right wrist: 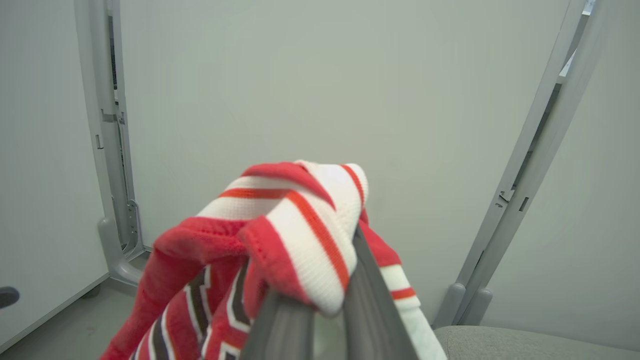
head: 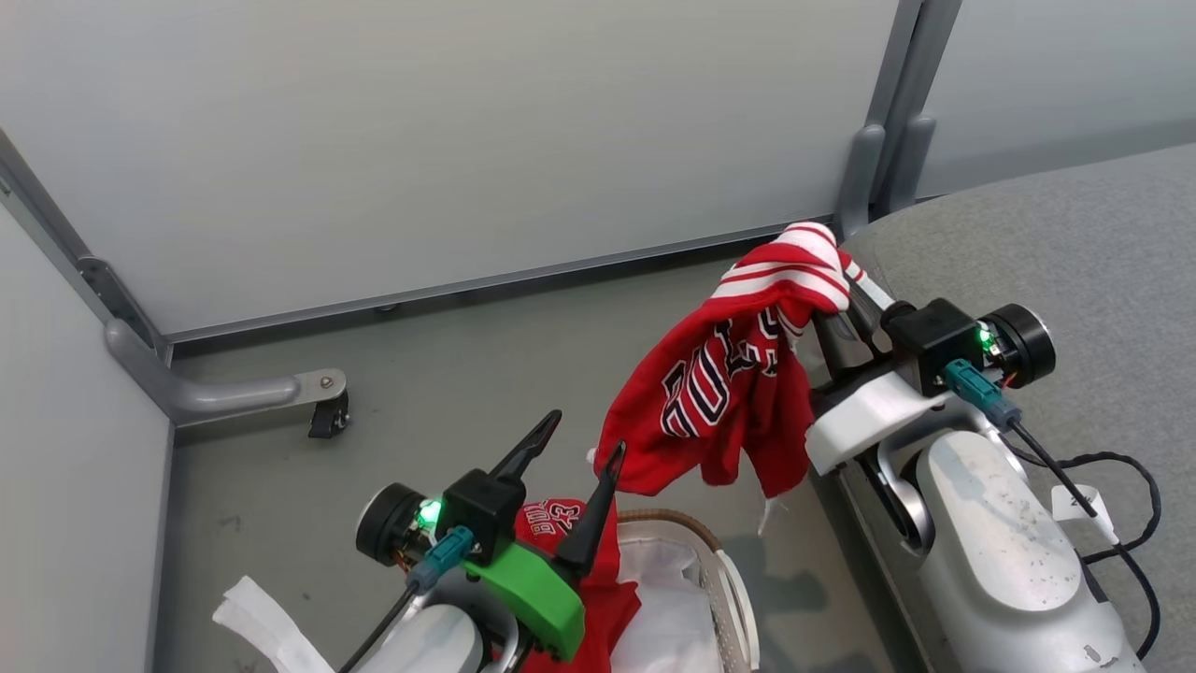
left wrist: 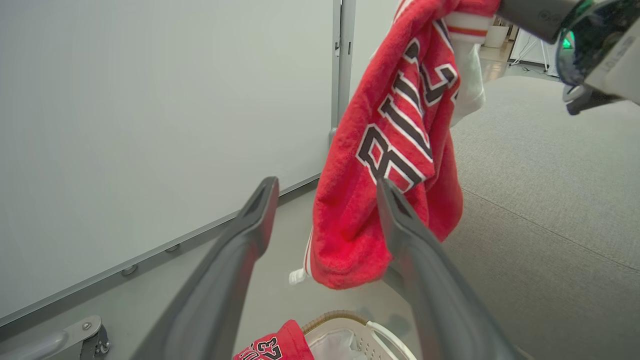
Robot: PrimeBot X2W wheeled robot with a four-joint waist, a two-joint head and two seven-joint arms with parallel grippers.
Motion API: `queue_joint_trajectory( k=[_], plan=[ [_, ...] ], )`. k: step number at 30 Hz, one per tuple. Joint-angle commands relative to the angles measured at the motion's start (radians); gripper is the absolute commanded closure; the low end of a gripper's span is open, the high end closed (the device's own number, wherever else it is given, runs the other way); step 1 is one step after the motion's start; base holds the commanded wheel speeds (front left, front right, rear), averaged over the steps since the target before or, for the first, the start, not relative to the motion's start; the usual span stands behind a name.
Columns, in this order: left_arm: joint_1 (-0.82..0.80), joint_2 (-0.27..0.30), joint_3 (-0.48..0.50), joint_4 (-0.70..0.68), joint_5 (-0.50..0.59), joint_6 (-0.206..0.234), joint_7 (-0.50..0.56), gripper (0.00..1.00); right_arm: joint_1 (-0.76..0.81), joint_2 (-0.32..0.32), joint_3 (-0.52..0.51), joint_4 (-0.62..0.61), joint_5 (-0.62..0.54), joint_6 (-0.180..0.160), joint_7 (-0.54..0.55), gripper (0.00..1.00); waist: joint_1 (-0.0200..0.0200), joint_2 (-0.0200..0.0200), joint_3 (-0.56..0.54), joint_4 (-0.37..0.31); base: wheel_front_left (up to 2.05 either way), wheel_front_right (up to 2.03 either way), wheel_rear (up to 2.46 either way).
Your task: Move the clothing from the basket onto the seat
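Where the head view looks down, my left gripper [head: 589, 432] stands with its two fingers spread wide and nothing between them. It is above the basket [head: 693, 529], in which the red "23" garment [head: 612, 598] lies against the white liner [head: 668, 598]. My right gripper [head: 846, 327] is closed on the striped garment [head: 729, 393] at its white-banded edge. The cloth hangs free over the floor [head: 420, 374], between the basket and the grey seat [head: 1074, 243]. Its lower fold is just beside one left fingertip; whether they touch cannot be told.

Left wrist view: the left gripper [left wrist: 326, 184] is open. The striped garment [left wrist: 400, 125] hangs beyond its fingers, dark white-edged letters showing. Below are the "23" garment [left wrist: 275, 345] and the woven rim of the basket [left wrist: 345, 315]; the seat [left wrist: 550, 200] lies to the right.

Right wrist view: the right gripper [right wrist: 325, 305] pinches the striped garment [right wrist: 300, 220], which drapes over both fingertips. A corner of the seat [right wrist: 525, 342] shows at lower right, a pale wall panel [right wrist: 350, 75] behind.
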Motion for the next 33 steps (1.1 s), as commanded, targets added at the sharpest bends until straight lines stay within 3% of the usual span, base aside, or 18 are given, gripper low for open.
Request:
queue_joint_trajectory(
  k=[1, 12, 25, 33],
  plan=[
    [0.029, -0.004, 0.016, 0.0, 0.025, -0.008, -0.001, 0.0, 0.013, -0.004, -0.011, 0.0, -0.006, -0.001, -0.002, 1.0, 0.0, 0.0, 0.001, -0.004, 0.0, 0.0, 0.0],
    [0.1, -0.055, 0.108, 0.006, 0.103, -0.047, -0.001, 0.0, 0.011, -0.004, -0.055, 0.009, -0.035, -0.001, -0.002, 1.0, 0.0, 0.0, 0.003, -0.063, 0.0, 0.0, 0.0],
    [0.129, -0.104, 0.186, -0.014, 0.169, -0.082, -0.001, 0.0, 0.006, -0.003, -0.129, 0.015, -0.105, -0.001, -0.002, 1.0, 0.0, 0.0, 0.054, -0.325, 0.0, 0.0, 0.0],
    [0.103, -0.114, 0.197, -0.007, 0.198, -0.099, -0.001, 0.0, 0.009, -0.003, -0.176, 0.014, -0.125, -0.001, -0.002, 1.0, 0.0, 0.0, 0.095, -0.401, 0.0, 0.0, 0.0]
  ],
)
